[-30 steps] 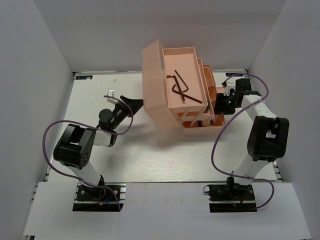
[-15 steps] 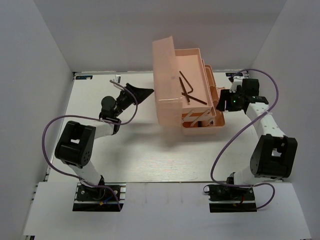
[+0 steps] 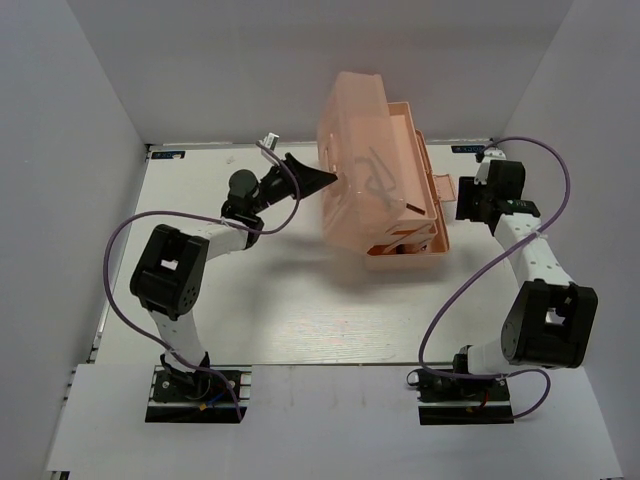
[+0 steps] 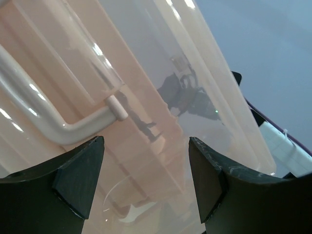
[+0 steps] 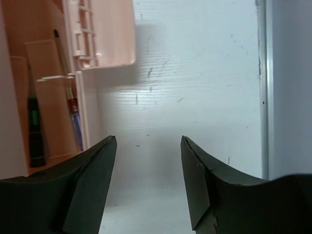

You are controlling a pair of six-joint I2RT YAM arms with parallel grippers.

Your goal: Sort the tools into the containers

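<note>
Left hand [image 3: 326, 179]: wide, at the lid [image 3: 352, 120].
Right hand [image 3: 463, 197]: wide, nothing held.
Hex keys [image 3: 377, 178]: seen through the lid, in the top tray [image 3: 420, 165].
Closing: lid to be pushed evenly, toolbox [image 3: 410, 252] kept from sliding.

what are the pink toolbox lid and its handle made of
The salmon-pink toolbox lid looks like glossy translucent plastic: highlights glint on it and dim shapes show through. Its pale bar handle seems smooth opaque plastic, likely moulded; nothing shows through it.
</note>
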